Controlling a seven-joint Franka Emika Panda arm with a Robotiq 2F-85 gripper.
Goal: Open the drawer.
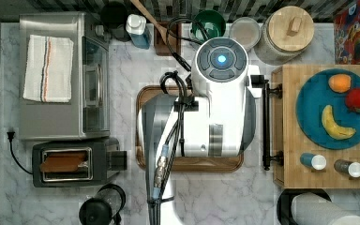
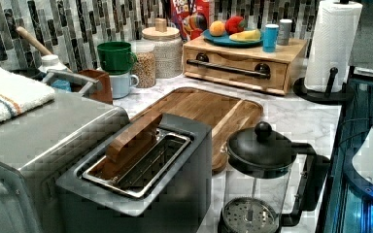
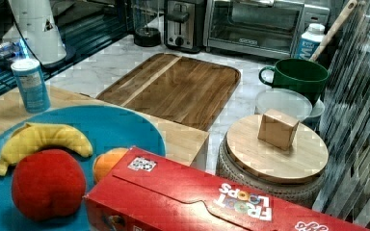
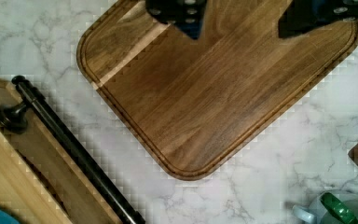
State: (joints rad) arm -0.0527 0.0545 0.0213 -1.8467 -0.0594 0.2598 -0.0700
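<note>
Drawer (image 2: 235, 68) noted shut, set in the front of a bamboo stand (image 1: 326, 180) at the top view's right edge of the counter.

Gripper (image 4: 242, 21) seen in the wrist view with two dark fingers (image 4: 179, 11) part open, nothing held between them. It is held over the dark tray (image 4: 223, 98), apart from its surface.

Black bar handle (image 4: 74, 149) is recorded beside the tray, across a strip of marble, toward the stand. In the top view the handle (image 1: 266, 124) runs up-down along the stand's face, just off the arm's (image 1: 215, 108) right flank. Its long axis lies parallel to the tray's near edge.

Arm is folded over the tray, wrist pointed down at the counter.

Judgement: the coming move is a short sideways shift toward the stand and a descent, the open fingers to be set across the bar, not along it. Drawer not yet touched.
</note>
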